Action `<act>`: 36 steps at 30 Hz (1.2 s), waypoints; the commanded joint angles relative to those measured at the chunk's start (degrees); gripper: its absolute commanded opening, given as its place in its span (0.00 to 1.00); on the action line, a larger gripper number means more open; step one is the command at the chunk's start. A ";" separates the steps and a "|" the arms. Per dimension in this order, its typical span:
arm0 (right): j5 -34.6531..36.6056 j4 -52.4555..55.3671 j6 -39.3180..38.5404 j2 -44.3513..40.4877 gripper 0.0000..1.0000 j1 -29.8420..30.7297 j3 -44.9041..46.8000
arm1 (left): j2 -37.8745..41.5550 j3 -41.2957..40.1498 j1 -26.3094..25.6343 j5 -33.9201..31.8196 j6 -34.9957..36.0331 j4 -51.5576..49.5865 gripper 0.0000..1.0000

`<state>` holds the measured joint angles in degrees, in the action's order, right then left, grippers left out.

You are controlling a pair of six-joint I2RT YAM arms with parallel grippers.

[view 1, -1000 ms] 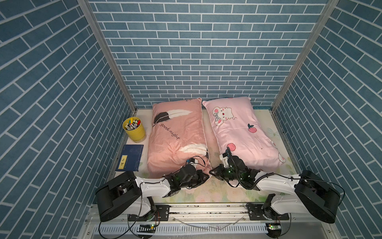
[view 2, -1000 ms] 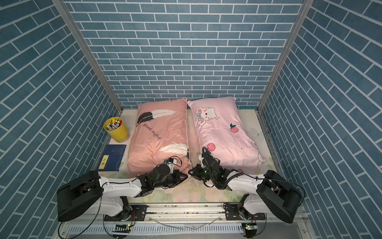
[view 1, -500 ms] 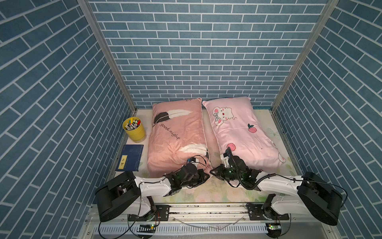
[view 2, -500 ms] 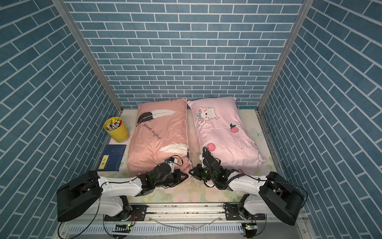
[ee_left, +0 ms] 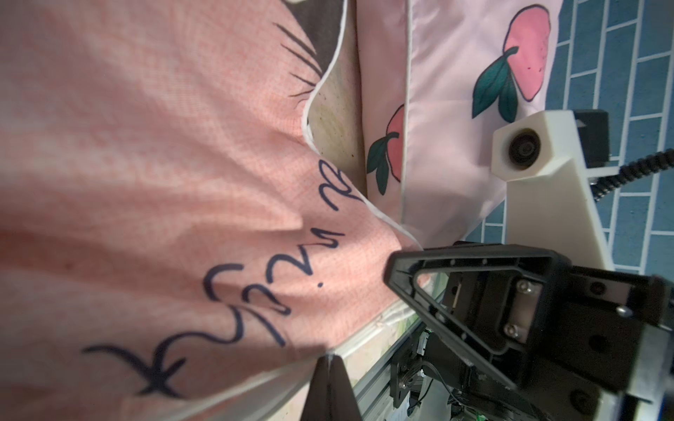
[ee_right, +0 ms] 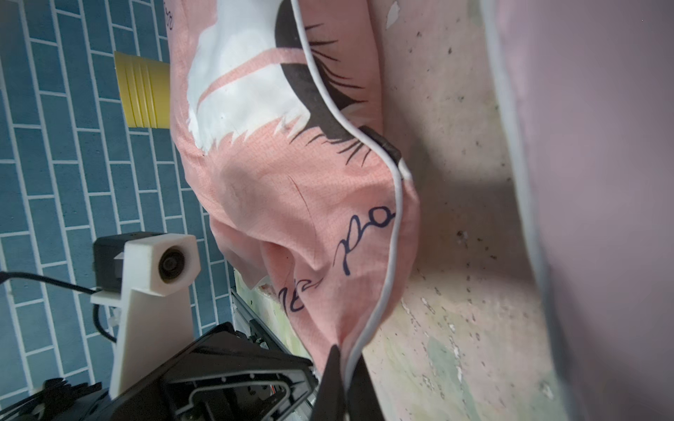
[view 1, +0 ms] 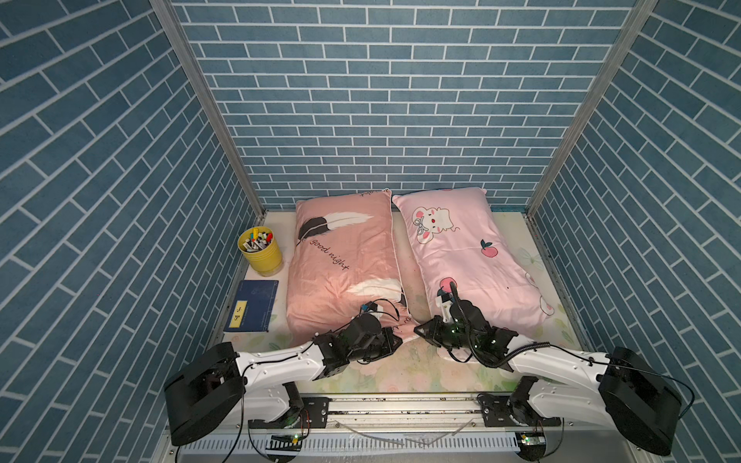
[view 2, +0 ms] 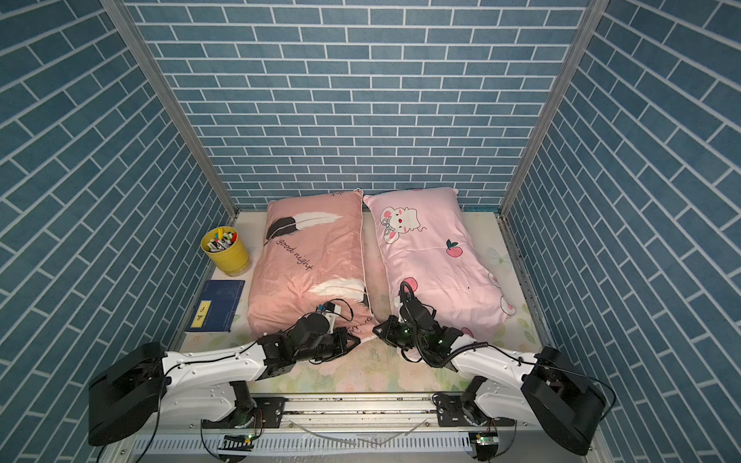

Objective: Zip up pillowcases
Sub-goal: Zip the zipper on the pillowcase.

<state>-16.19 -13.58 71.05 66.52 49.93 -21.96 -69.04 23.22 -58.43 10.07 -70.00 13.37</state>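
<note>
Fabric of the salmon-pink stuffed rectangular pillowcase point(view 1: 341, 260), printed with feathers and "good night" script, lies lengthwise on the floral-print table mat point(view 1: 401, 371), one short end toward the robot. At that near end, on the corner at the robot's right, the left gripper point(ee_left: 329, 364) has its fingers pressed fully together on the hem. Folds fan out from the pinch, so the cloth looks drawn taut, but I cannot tell whether a zip slider sits inside the pinch. The right gripper point(ee_right: 337, 355) meets the same corner from the opposite side, its fingers likewise squeezed tight, nipping the white piping at the very tip. I judge that one gripper anchors the corner so the other can draw along the hem without the case bunching. Just beside this pillowcase, on the robot's right, lies the light-pink stuffed rectangular pillowcase point(view 1: 469, 256) with a cartoon bunny and peaches, and neither gripper holds it. On the salmon pillowcase's other long side stand a yellow cup of markers point(view 1: 260, 250) and, nearer the robot, a dark blue notebook point(view 1: 252, 305).
</note>
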 commanded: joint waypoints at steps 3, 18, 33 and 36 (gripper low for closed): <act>2.45 9.14 -6.83 -1.39 0.00 -1.00 -4.89 | 2.36 0.96 -0.19 -1.74 2.97 -9.27 0.00; 5.90 22.21 -16.16 -0.47 0.00 -2.98 -12.09 | 9.88 4.21 0.08 -4.88 7.77 -27.62 0.00; 7.10 24.36 -19.62 -1.92 0.00 -4.27 -13.55 | 13.30 5.10 0.08 -8.74 8.84 -36.46 0.00; 5.69 23.04 -19.63 -2.17 0.00 -5.00 -13.03 | 14.32 4.49 0.08 -9.26 8.40 -37.28 0.00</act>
<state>-11.51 8.64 53.43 65.69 45.89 -33.36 -55.77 27.97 -58.37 2.44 -62.00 -19.88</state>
